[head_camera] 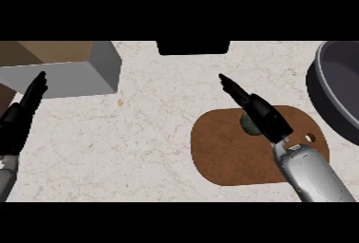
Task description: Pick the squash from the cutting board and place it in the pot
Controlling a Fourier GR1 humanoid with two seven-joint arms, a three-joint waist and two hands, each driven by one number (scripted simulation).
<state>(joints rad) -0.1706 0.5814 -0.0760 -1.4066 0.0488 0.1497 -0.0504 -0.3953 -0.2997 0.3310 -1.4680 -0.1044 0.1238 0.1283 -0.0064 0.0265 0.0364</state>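
A brown cutting board [231, 152] lies on the counter at the right. A small dark green squash [247, 124] sits near the board's far edge, mostly hidden by my right hand. That right hand [261, 114] hovers over the squash with fingers straight, pointing away to the upper left, open. The dark grey pot [335, 90] is at the right edge, only partly in view. My left hand [24, 107] shows at the left edge, fingers straight and up, open and holding nothing.
A grey box with a tan top [67, 66] stands at the back left. A black object [193, 47] sits at the back centre. The counter [126, 142] is pale speckled stone.
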